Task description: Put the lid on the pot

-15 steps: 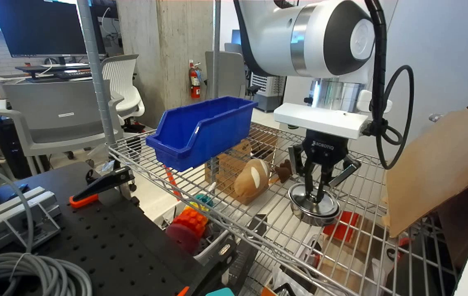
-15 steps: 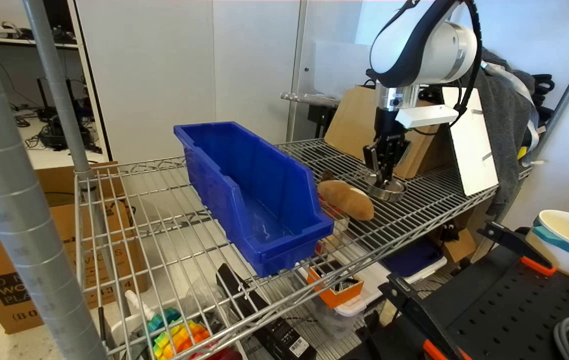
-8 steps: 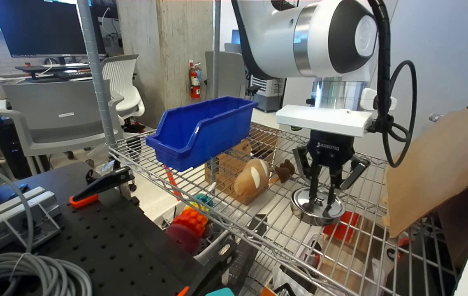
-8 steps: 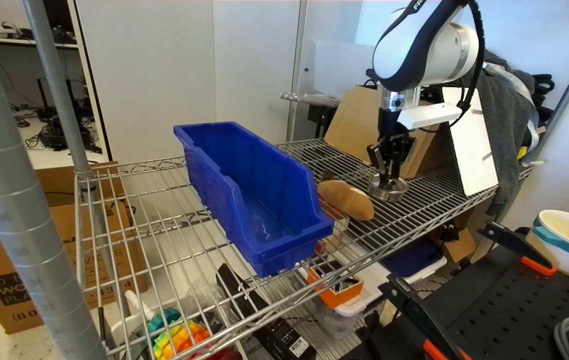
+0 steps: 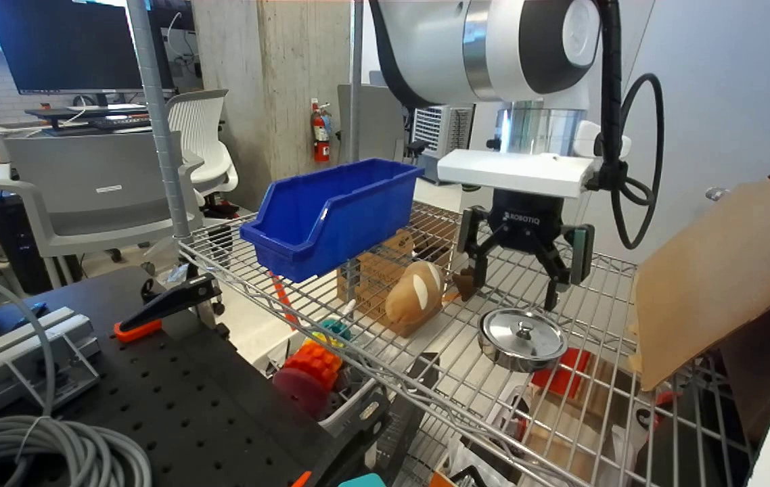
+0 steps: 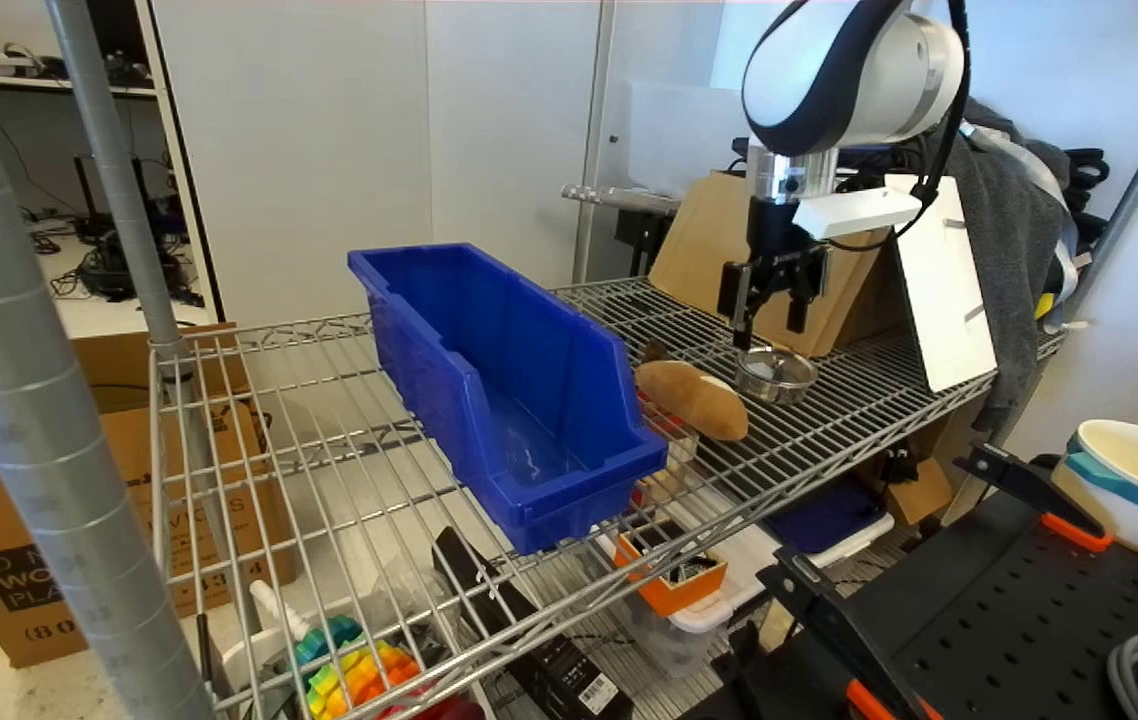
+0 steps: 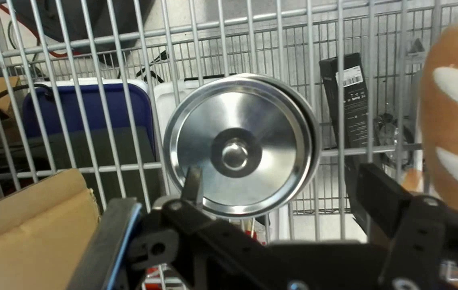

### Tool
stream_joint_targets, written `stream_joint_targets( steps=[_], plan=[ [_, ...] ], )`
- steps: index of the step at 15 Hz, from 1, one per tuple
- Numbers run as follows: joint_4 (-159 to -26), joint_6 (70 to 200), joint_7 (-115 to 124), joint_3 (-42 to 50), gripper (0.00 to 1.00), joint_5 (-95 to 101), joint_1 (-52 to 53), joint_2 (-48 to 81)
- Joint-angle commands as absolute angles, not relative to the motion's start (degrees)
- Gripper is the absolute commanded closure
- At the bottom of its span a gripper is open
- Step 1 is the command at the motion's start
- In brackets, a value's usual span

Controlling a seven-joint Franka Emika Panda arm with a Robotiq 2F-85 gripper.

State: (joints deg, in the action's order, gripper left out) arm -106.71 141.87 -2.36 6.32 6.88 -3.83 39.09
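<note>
Gripper (image 5: 515, 292) above a small pot (image 5: 512, 363), lid (image 7: 235, 155) on but off-centre.
Its fingers (image 5: 479, 272) stand wide apart, holding nothing. Below them the lid rests on the pot, a dark gap along one side in the wrist view. It may not be seated; a lowered fingertip catching its edge, or a jolt to the wire shelf (image 7: 329, 153), could slide it off.

Lid (image 5: 526, 333) on pot (image 5: 515, 364), pincer (image 5: 514, 295) above

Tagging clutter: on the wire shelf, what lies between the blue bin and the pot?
The brown loaf-shaped item lies between the blue bin and the pot in both exterior views, with a darker brown item near it.
</note>
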Motion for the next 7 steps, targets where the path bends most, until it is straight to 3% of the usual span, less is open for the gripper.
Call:
stream_joint_targets(
  steps=[1,3,4,7],
  plan=[
    [-117.7,143.4,-7.8,2.9,0.00,4.1,-7.0,26.6],
    [-121.3,138.3,-8.3,1.2,0.00,-1.7,-9.2,20.5],
    [-114.9,140.7,-6.0,3.5,0.00,2.2,-6.3,28.2],
    [-119.6,138.3,-7.4,2.8,0.00,-0.6,-7.9,21.6]
  ],
)
